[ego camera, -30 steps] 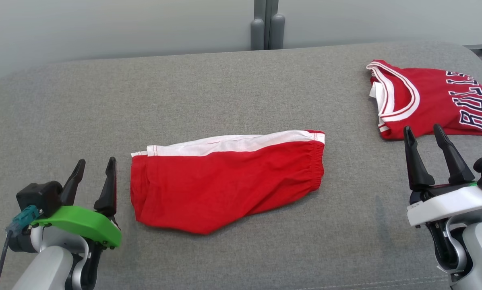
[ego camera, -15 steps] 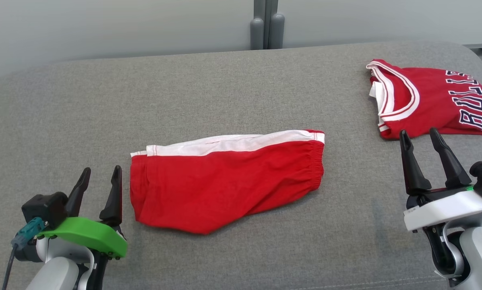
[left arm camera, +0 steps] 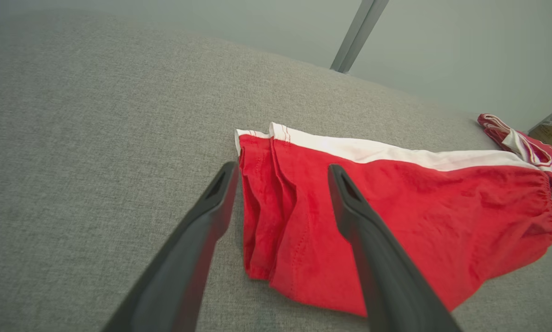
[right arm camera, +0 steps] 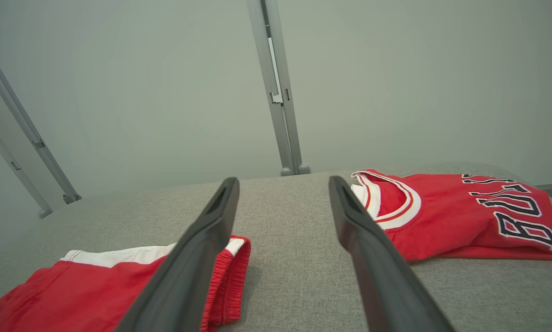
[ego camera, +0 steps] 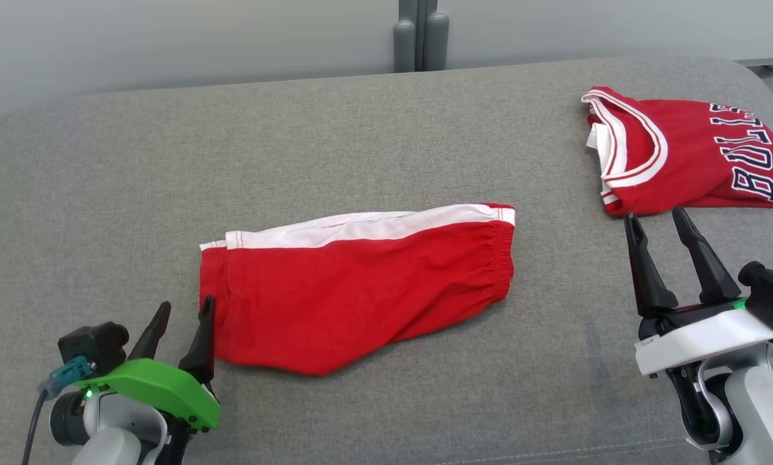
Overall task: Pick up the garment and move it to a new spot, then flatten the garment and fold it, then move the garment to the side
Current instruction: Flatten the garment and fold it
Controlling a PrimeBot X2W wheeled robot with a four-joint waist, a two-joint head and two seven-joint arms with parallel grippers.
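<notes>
Since a second ago the left gripper has slid down and to the right in the head view, closing in on the left hem of the shorts. The whole picture has also shifted a little, so the camera itself has moved. The right gripper keeps its place below the jersey.

A grey cushion covers most of the head view, with a pale wall behind it and a grey post at top centre.

The red shorts lie flat in the middle of the frame. A white stripe runs along their upper edge, and the gathered waistband is at the right end. Nothing holds them.

The red jersey sits folded at the upper right, well apart from the shorts, with dark lettering on its right half.

At the lower left, the left gripper's jaws are spread. Its right finger overlaps the shorts' left edge. In the left wrist view the left gripper straddles that hem: one finger is over bare cushion, the other over red cloth. Whether either finger touches, I cannot tell.

At the lower right, the right gripper's jaws are spread too, with its tips just beneath the jersey's lower edge. In the right wrist view the right gripper has bare cushion between its fingers, the jersey to the right and the shorts at lower left.
</notes>
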